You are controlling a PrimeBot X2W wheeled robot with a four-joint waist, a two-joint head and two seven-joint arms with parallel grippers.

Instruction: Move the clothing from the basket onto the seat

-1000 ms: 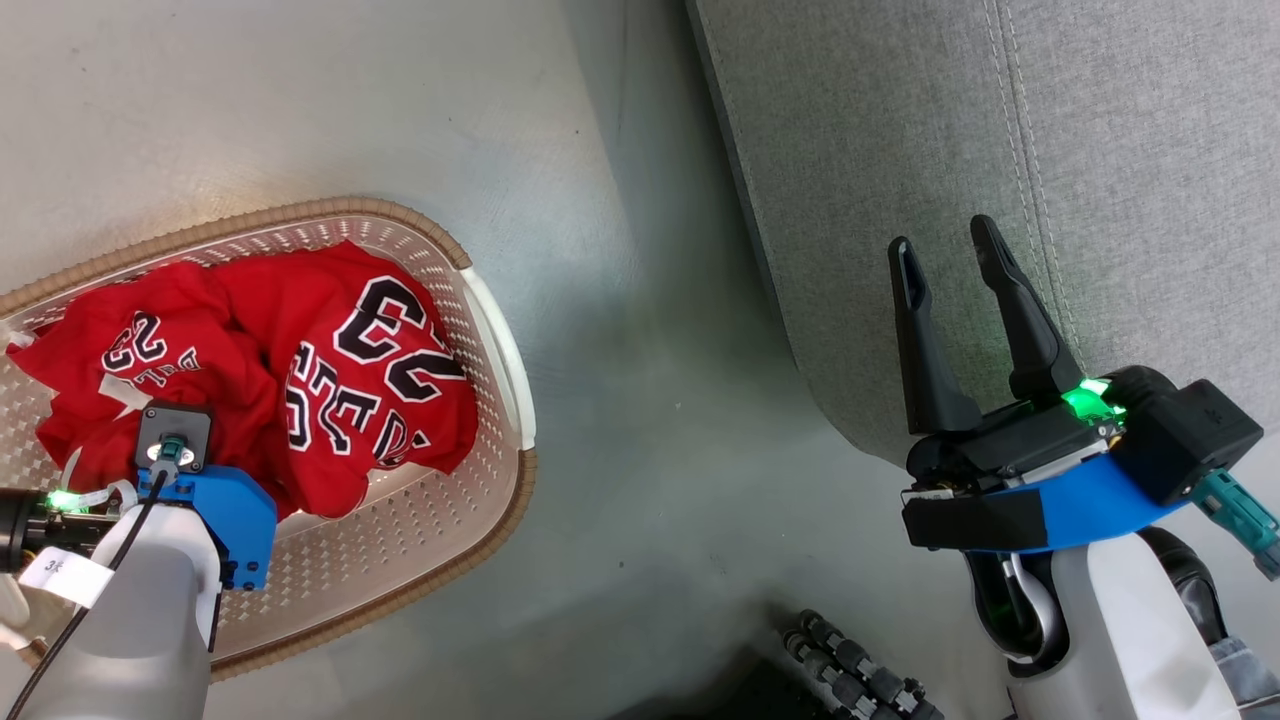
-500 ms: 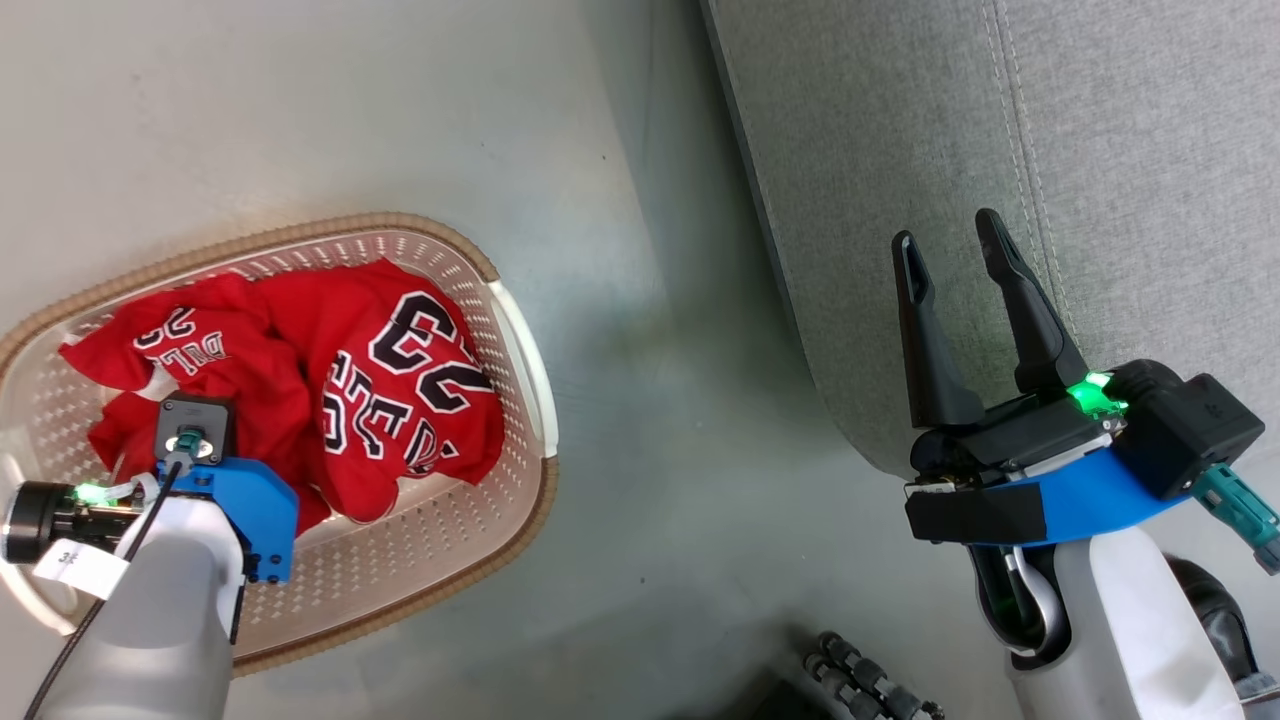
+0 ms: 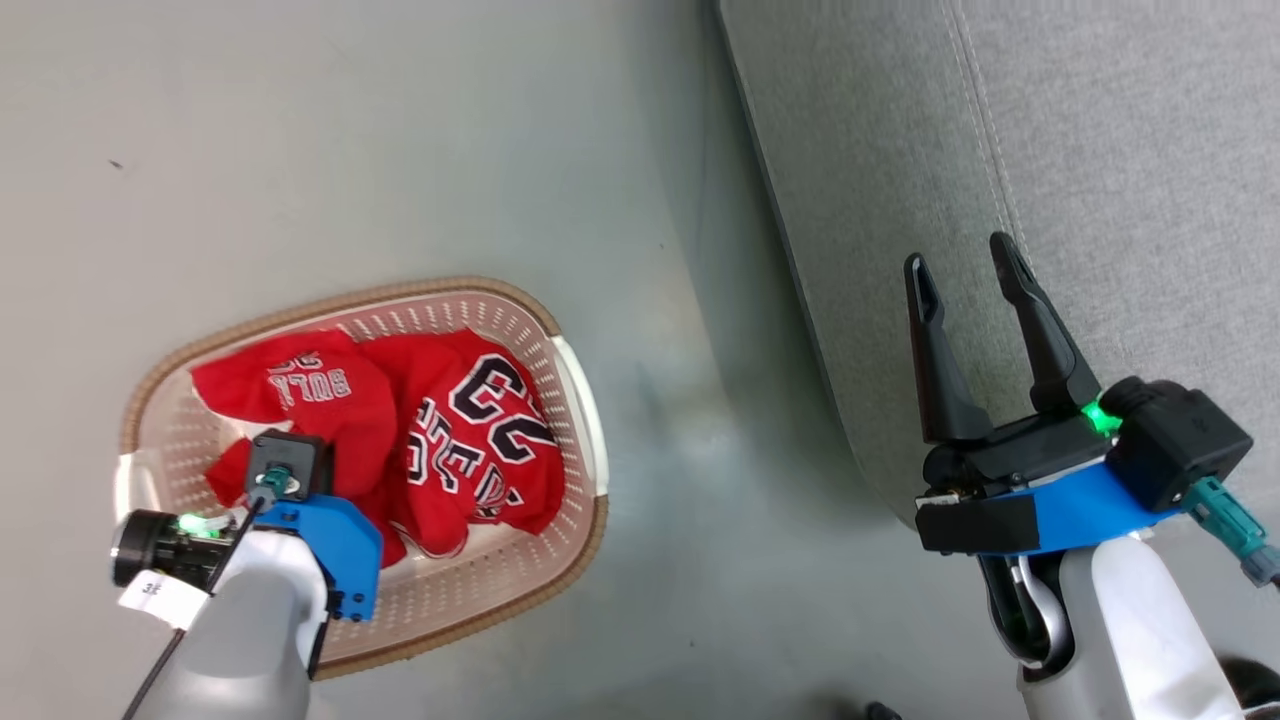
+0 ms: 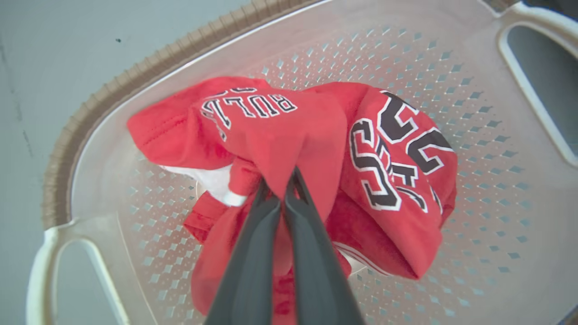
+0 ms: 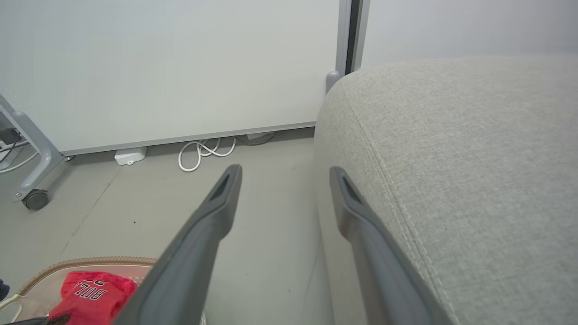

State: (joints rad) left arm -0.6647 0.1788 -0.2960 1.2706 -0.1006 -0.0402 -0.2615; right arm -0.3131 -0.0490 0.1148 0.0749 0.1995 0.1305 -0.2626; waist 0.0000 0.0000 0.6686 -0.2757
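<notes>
Clothing (image 3: 330,420) clamped in left jaws, basket (image 3: 330,300) lower left | seat (image 3: 1100,200) lay well right | right jaws apart

The place looked like a robotics lab or test room furnished with a few home items. A bare, smooth grey floor (image 3: 400,150) ran up to a plain white partition panel (image 5: 158,67) on a metal frame (image 5: 27,149) with a caster wheel (image 5: 35,199), and a loose white cable (image 5: 203,153) lay coiled at its foot. A grey fabric sofa (image 5: 451,158) and a laundry basket (image 3: 330,300) gave the household touch.
</notes>
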